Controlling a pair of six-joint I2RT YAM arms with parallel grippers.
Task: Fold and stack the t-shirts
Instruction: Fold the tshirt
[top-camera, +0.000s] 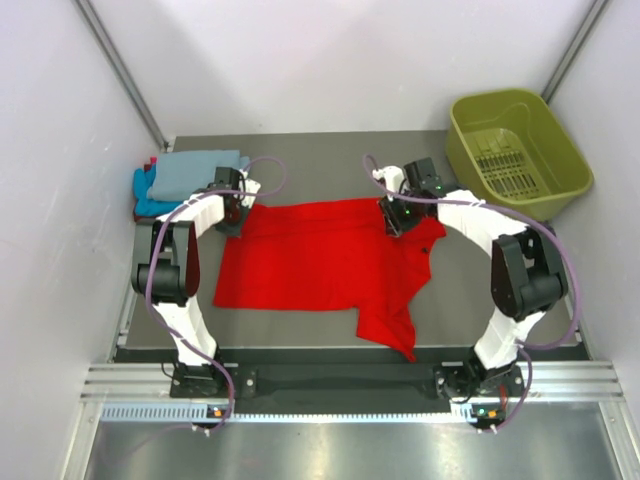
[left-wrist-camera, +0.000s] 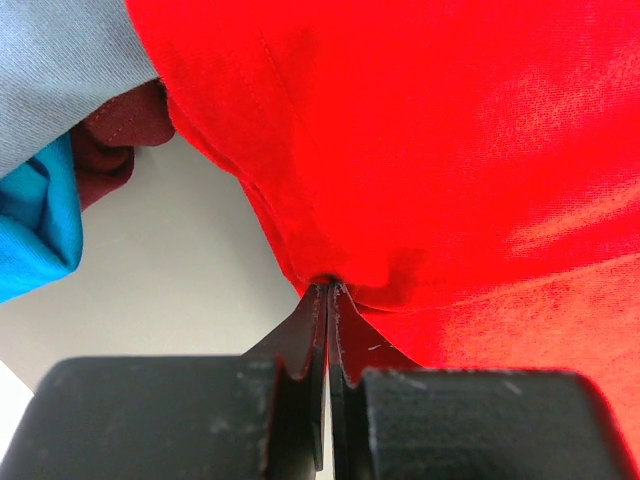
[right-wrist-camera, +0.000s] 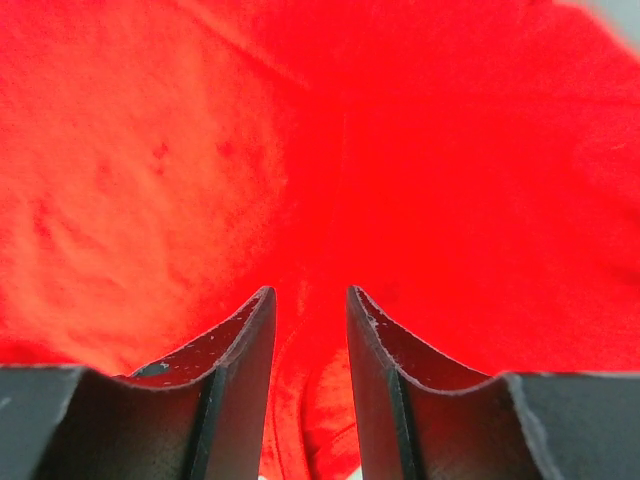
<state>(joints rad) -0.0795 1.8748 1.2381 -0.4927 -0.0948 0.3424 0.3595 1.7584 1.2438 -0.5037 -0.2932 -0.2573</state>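
A bright red t-shirt (top-camera: 320, 260) lies spread across the middle of the table, with one sleeve trailing toward the near edge. My left gripper (top-camera: 240, 212) is shut on its far left corner; in the left wrist view the gripper (left-wrist-camera: 330, 285) pinches the hem of the red cloth (left-wrist-camera: 450, 150). My right gripper (top-camera: 397, 222) is at the shirt's far right edge. In the right wrist view the gripper (right-wrist-camera: 310, 295) has its jaws partly apart with nothing between them. A grey-blue t-shirt (top-camera: 195, 172) lies folded on a turquoise one (top-camera: 145, 195) at the far left.
An olive-green plastic basket (top-camera: 470, 140) stands at the far right corner. A dark maroon cloth (left-wrist-camera: 110, 140) shows under the grey-blue shirt (left-wrist-camera: 60, 70), beside the turquoise one (left-wrist-camera: 35, 230). White walls close in the table on three sides.
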